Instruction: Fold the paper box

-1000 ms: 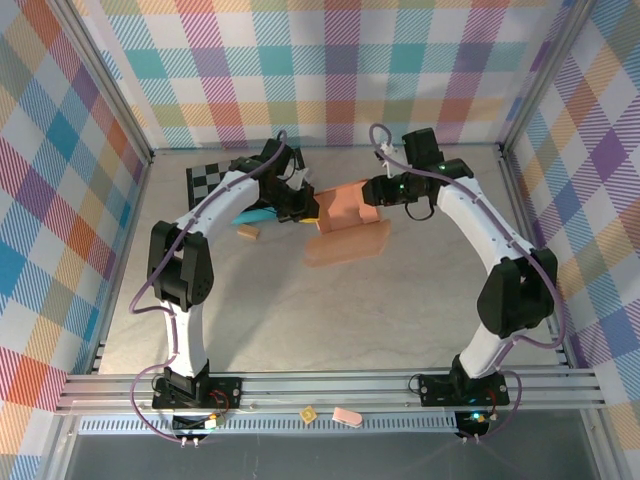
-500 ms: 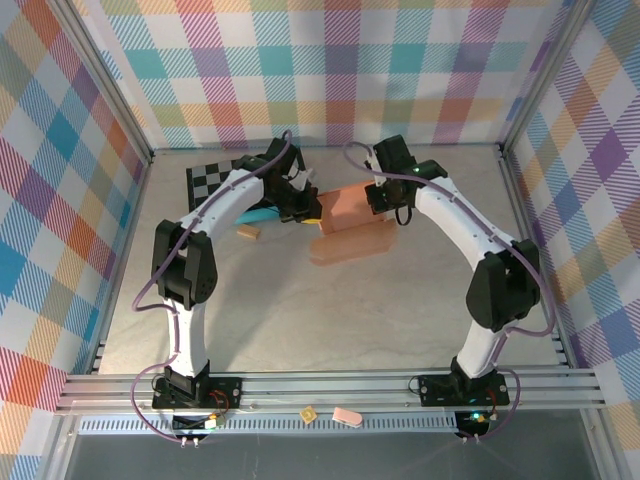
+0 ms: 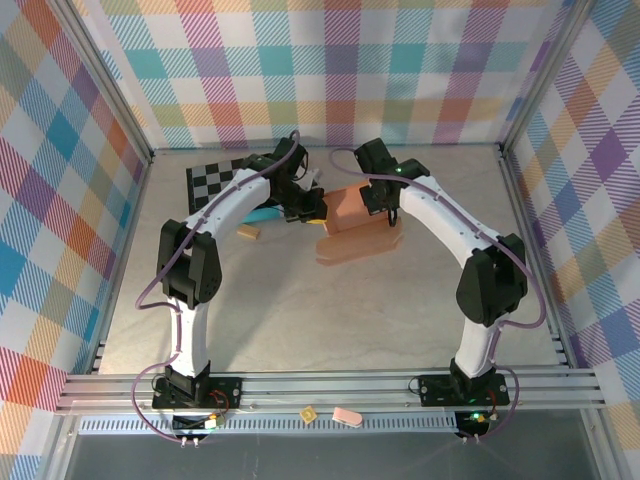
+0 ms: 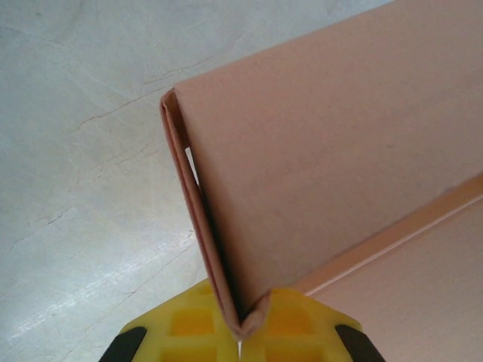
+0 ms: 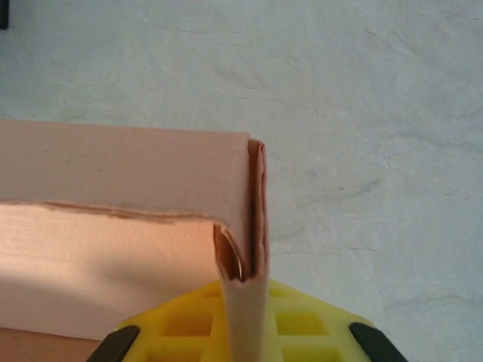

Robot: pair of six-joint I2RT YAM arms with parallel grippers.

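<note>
Tightly, left end effector and right end effector pinch paper box.

A: What's the teal thing left of the paper box?
B: Can't tell. The left arm covers most of it, and the chequered board's right end.
A: The two bits on the near rail?
B: Too small to name.
</note>
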